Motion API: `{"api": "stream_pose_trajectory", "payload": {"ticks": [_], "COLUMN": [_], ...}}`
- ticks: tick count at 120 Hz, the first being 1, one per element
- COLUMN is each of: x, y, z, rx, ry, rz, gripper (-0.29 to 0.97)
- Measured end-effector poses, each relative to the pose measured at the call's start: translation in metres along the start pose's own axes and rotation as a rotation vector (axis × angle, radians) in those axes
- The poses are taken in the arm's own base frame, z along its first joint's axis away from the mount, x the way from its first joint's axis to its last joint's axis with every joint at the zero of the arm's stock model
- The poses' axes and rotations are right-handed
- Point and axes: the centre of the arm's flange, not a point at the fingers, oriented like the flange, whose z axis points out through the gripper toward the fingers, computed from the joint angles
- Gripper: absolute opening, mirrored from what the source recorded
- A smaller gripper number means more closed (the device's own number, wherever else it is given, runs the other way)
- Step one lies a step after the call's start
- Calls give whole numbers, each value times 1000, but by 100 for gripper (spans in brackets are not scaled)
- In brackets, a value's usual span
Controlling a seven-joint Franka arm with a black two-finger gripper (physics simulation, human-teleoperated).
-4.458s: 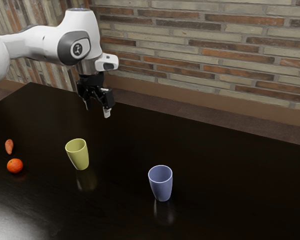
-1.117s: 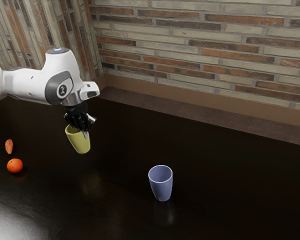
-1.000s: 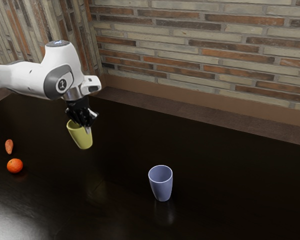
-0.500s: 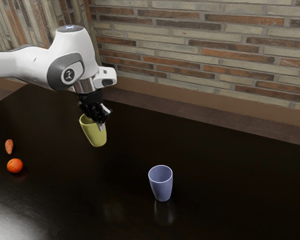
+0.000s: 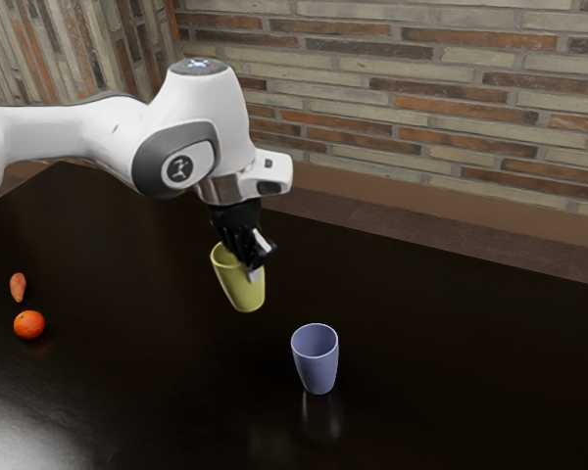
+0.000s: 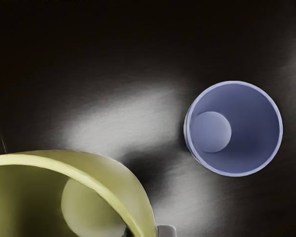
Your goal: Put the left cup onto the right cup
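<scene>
A yellow-green cup (image 5: 239, 282) hangs in the air, slightly tilted, with my gripper (image 5: 243, 257) shut on its rim. It is above the table and to the exterior view's left of the blue cup (image 5: 315, 357), which stands upright on the dark table (image 5: 451, 333). In the wrist view the yellow-green cup (image 6: 64, 197) is close under my hand and the blue cup (image 6: 233, 128) lies a short way off, open side up and empty.
An orange ball (image 5: 28, 324) and a small reddish piece (image 5: 18, 286) lie at the exterior view's left edge of the table. A brick wall (image 5: 421, 88) runs behind the table.
My gripper came down from above, closed on the yellow-green cup, lifted it off the table and carried it toward the exterior view's right, nearer the blue cup.
</scene>
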Motion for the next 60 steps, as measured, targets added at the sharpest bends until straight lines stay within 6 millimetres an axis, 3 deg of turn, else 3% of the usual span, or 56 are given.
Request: {"api": "stream_pose_trajectory", "payload": {"ticks": [60], "x": [0], "y": [78], "z": [-3], "rx": [-11], "ry": [12], "rz": [142], "gripper": [-10]}}
